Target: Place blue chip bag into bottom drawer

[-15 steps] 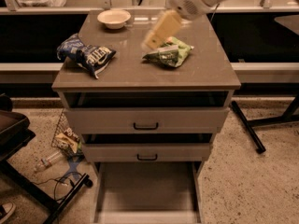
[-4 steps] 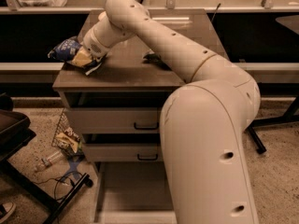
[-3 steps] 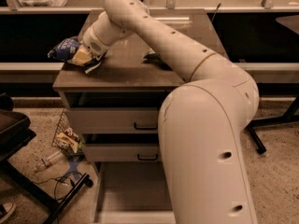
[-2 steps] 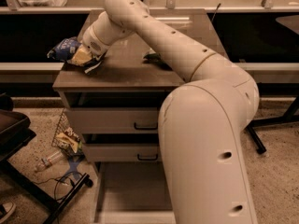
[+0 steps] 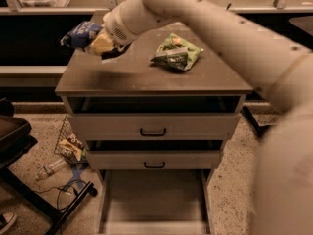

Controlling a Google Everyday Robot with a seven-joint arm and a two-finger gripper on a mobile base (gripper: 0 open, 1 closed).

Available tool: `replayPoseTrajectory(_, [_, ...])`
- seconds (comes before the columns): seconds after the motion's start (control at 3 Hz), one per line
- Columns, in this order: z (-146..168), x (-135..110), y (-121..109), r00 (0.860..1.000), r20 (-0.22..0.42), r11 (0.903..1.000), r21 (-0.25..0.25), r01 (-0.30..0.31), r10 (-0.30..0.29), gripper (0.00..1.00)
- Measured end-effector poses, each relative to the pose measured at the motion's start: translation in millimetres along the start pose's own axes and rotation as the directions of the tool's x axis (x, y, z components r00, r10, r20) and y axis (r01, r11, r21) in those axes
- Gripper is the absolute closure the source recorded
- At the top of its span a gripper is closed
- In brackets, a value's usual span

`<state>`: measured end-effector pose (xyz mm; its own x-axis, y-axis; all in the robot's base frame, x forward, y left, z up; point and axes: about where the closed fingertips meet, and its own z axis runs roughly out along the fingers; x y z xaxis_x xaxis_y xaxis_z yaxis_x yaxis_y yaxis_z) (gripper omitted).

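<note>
The blue chip bag (image 5: 81, 34) is held up off the cabinet top at its far left, pinched in my gripper (image 5: 101, 44), which is shut on it. My pale arm reaches in from the right across the top. The bottom drawer (image 5: 154, 199) is pulled out open at the foot of the cabinet, a shallow grey-brown tray with nothing in it. The bag hangs well above and to the left of that drawer.
A green snack bag (image 5: 176, 53) lies on the cabinet top (image 5: 146, 75) right of centre. Two drawers with black handles (image 5: 153, 132) sit above the open one. Litter and a wire basket (image 5: 68, 148) lie on the floor at left, beside a black stand leg (image 5: 29, 199).
The gripper has lifted the blue chip bag off the cabinet top and swung away from the surface; the arm now covers less of the view, uncovering the green bag and the drawers.
</note>
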<state>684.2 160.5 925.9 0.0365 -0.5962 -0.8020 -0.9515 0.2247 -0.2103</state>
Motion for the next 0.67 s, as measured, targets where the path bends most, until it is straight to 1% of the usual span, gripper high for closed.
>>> replayPoseTrajectory(0.33, [-68.4, 3.4, 34.8, 0.999, 0.036, 0.997, 0.072, -0.027, 0.025, 1.0])
replayPoseTrajectory(0.67, [-110.9, 69.2, 78.5, 0.99, 0.038, 0.9832, 0.117, -0.14, 0.136, 1.0])
